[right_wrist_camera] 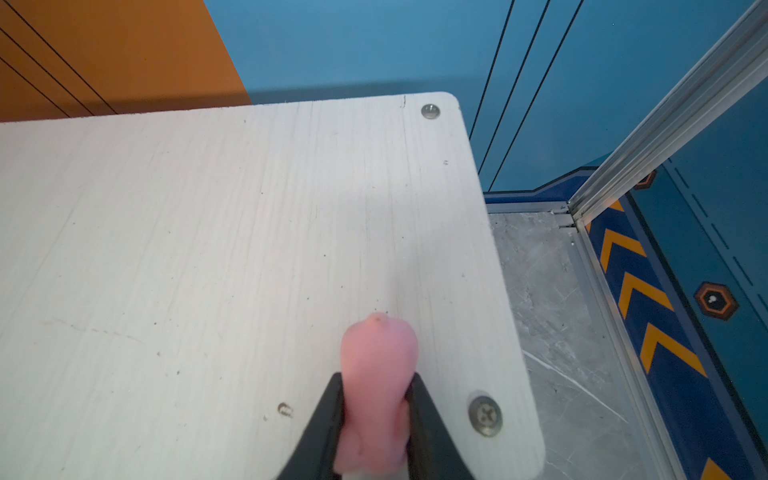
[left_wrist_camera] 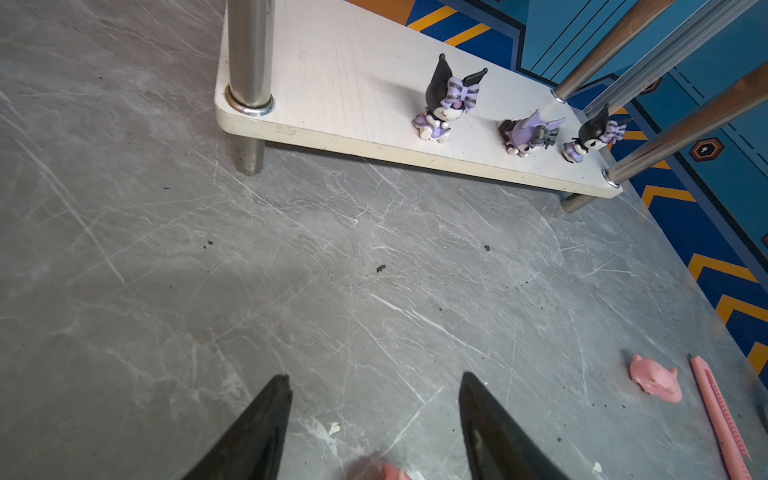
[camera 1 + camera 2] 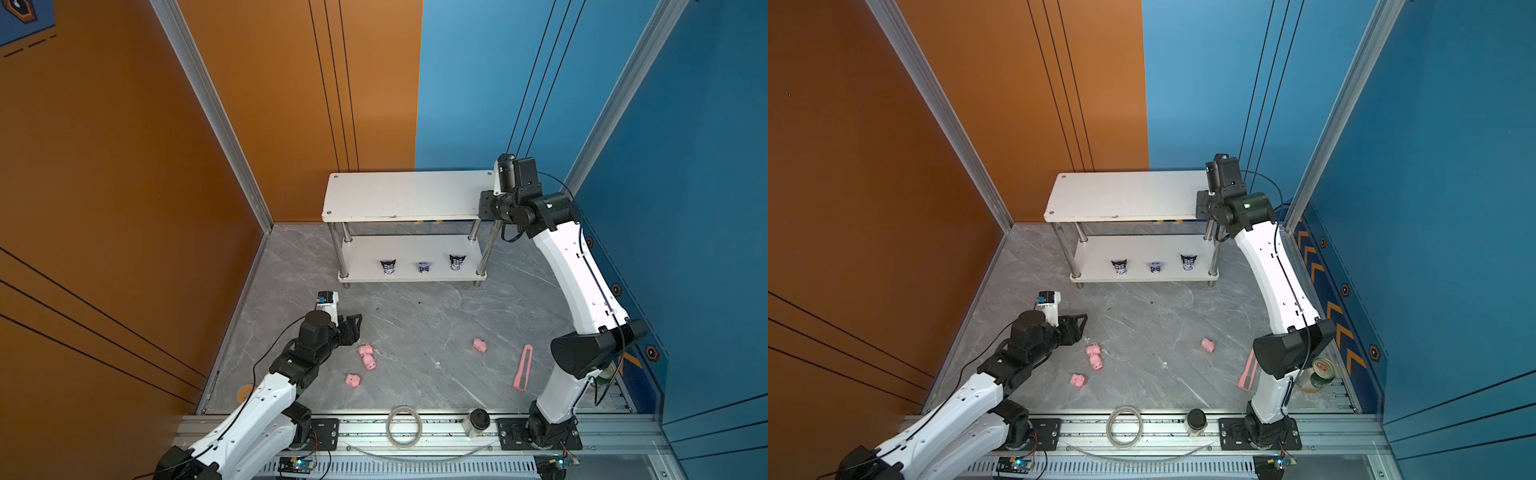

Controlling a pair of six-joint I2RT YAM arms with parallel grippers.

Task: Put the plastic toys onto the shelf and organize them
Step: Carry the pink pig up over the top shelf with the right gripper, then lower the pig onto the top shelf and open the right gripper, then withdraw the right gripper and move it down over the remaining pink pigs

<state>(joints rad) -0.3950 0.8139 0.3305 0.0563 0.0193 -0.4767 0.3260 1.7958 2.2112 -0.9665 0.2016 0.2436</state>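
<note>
Right gripper [image 1: 376,384] about to set a pig on the top board

Its jaws pinch a pink pig [image 1: 378,353] from both sides over the shelf [image 1: 208,249], close to a screwed corner of the upper board; whether the pig touches the board I cannot tell. Done well, I judge, the pig lands first, then the jaws part slowly and rise straight up, so it cannot tip off the near edge. Left gripper [image 2: 374,386] hangs open over the grey table [image 2: 374,249], beside three loose pigs [image 3: 365,351]. Three cartoon figures [image 3: 423,267] sit on the lower board
</note>
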